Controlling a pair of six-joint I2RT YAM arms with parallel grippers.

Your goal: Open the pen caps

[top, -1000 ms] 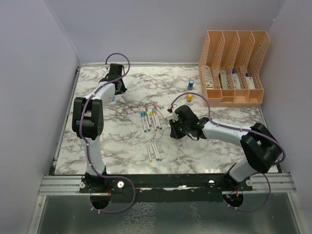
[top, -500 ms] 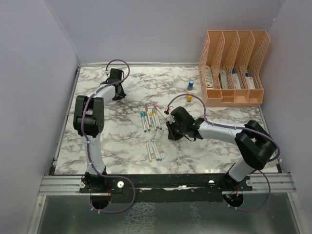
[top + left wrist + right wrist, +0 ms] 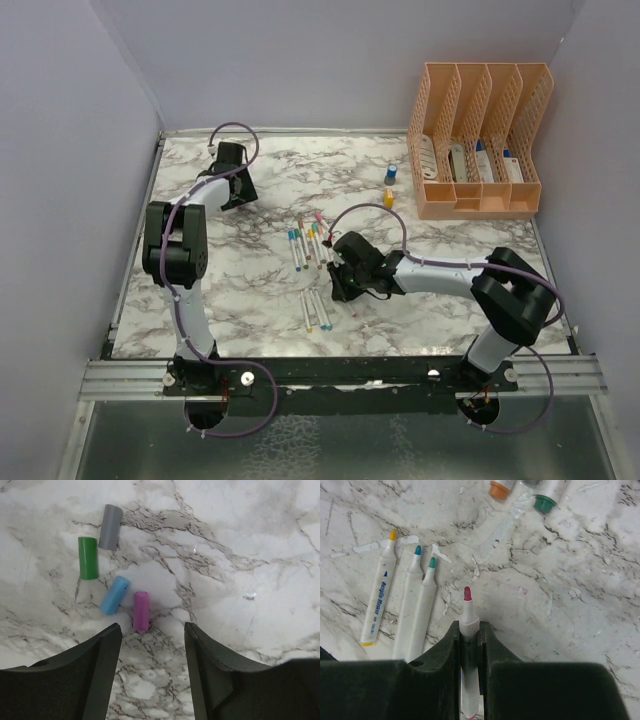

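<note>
The left gripper [image 3: 152, 627] holds its jaws spread over four loose pen caps [image 3: 114, 595], grey, green, blue and purple, left of centre in its wrist view. The right gripper [image 3: 469, 630] pinches an uncapped red-tipped pen [image 3: 467, 612] at lower centre, with three uncapped pens [image 3: 422, 605] lying left of it.

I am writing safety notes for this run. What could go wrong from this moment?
1. The right gripper is shut on an uncapped pink-tipped pen, its bare tip toward the table; it may smear the marble when laid down.
2. Three uncapped pens lie just beside it; a careless release could knock them rolling.
3. The open left gripper hangs close over the pink cap; a finger could nudge this round cap away.
</note>
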